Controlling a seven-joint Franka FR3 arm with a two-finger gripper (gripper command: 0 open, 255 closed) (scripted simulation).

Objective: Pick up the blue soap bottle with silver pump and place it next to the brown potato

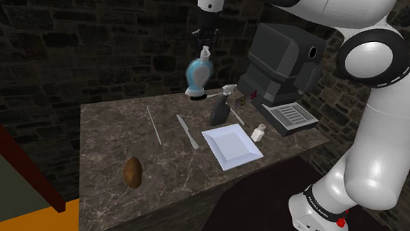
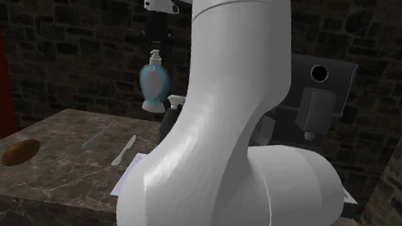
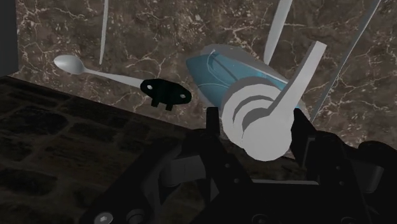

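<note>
While the black hand (image 1: 206,48) clamps its pale pump, the blue, teardrop-shaped soap bottle (image 1: 198,76) hangs tilted above the far edge of the dark, marble-veined table (image 1: 104,130). In the shoulder view, the oval brown potato (image 1: 133,171) lies at 7 o'clock from the bottle, well apart; a square white plate (image 1: 231,144) lies at 5 o'clock.

Bottle (image 1: 197,76): light blue body, pale grey-white pump.
Claw (image 1: 205,41): all black.
Arm (image 1: 382,125): white, dark joints.
Counter (image 1: 112,129): dark brown marble, whitish veining (irregular).
Potato (image 1: 133,172): brown.
Plate (image 1: 232,145): white.
Knife (image 1: 187,131): pale grey.
Machine (image 1: 285,61): dark grey.
Wall (image 1: 65,46): dark stone blocks.
Floor (image 1: 31,229): orange.
</note>
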